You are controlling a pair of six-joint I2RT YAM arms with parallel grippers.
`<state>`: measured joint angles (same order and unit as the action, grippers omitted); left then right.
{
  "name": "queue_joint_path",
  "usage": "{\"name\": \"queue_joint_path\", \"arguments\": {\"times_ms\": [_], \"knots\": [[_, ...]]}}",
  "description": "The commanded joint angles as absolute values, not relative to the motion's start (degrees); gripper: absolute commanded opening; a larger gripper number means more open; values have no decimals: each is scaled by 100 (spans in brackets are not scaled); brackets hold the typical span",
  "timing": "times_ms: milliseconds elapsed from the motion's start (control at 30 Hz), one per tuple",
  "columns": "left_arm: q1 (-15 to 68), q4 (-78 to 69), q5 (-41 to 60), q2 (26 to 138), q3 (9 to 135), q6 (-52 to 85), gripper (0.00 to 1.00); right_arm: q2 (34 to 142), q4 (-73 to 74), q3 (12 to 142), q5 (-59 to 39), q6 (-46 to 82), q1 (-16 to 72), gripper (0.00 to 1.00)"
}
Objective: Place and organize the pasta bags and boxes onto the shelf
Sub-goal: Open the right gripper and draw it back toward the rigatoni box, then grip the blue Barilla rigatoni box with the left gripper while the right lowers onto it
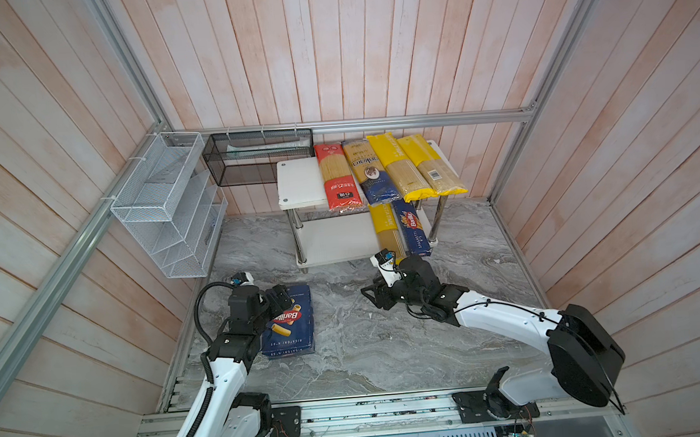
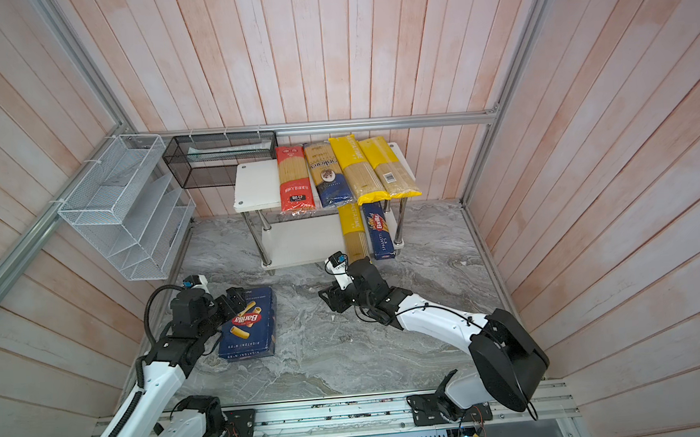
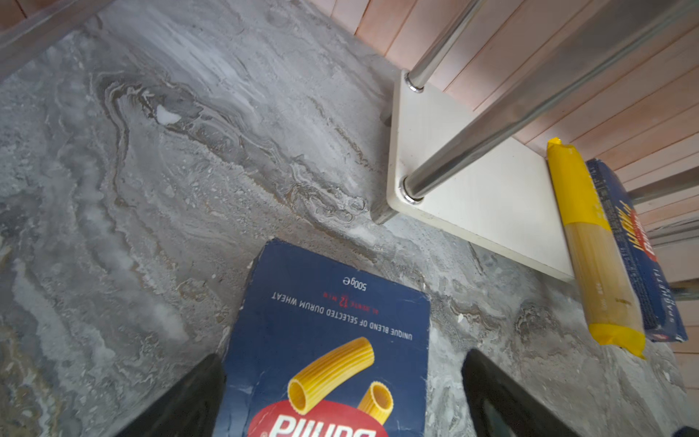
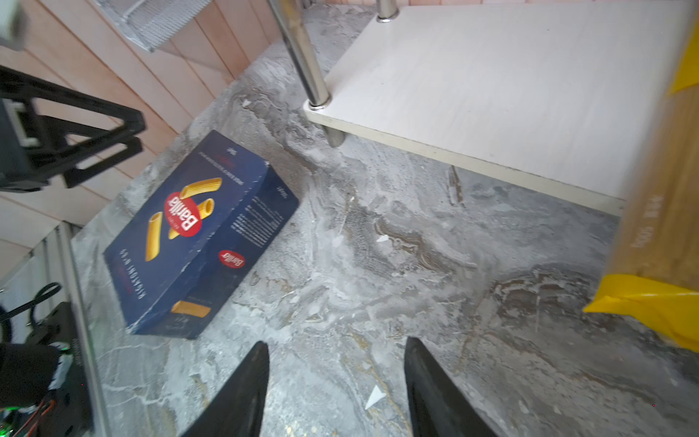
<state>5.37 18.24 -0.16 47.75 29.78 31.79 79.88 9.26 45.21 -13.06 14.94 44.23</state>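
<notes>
Boxes: the rigatoni box (image 1: 290, 327), matte dark blue cardboard with scuffed corners, is lying flat on the near left of the tabletop (image 1: 369, 351). The narrow spaghetti box (image 1: 412, 232) is lying at the right of the shelf's lower board.
Bags: four crinkly clear-film bags are lying side by side across the right part of the upper board. They are the red-ended bag (image 1: 337, 176), the beige-and-navy bag (image 1: 368, 170), the middle yellow-ended bag (image 1: 399, 166) and the rightmost yellow-ended bag (image 1: 434, 164). The lower yellow-ended bag (image 1: 387, 234) is lying just left of the spaghetti box, and both are overhanging the lower board's near edge.
Shelf: the shelf (image 1: 300, 181), smooth white boards on round chrome posts, is standing by the far wall, its left part showing bare.
Left gripper: the left gripper (image 3: 342, 357) is hanging over the rigatoni box with its fingers spread wide well above it, so it is not clamping.
Right gripper: the right gripper (image 4: 336, 340) is hovering released near the shelf's near edge, with only tabletop showing between its fingers.
Surface: the tabletop is showing grey veined marble patterning.
Room: pale pink-washed plank walls (image 1: 370, 39) are enclosing the space. A white wire rack (image 1: 164, 206) is hanging at the left and a black mesh basket (image 1: 257, 156) at the far wall.
Hidden: the right arm is covering the lower yellow-ended bag's near end in both top views. The upper board is hiding the far ends of the lower items. The basket's contents are too dim to identify.
</notes>
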Motion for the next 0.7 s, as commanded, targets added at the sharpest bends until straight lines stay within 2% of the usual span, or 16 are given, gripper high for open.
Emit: {"name": "queue_joint_path", "arguments": {"times_ms": [0, 367, 667], "knots": [[468, 1829, 28, 4947, 2892, 3241, 100, 7808, 1234, 4395, -1675, 1428, 4468, 57], [452, 1398, 122, 5622, 2663, 3098, 100, 7412, 998, 4148, -1506, 1511, 4472, 57], [450, 1004, 761, 5747, 2624, 2773, 100, 7121, 652, 4107, -1218, 1637, 4417, 57]]}}
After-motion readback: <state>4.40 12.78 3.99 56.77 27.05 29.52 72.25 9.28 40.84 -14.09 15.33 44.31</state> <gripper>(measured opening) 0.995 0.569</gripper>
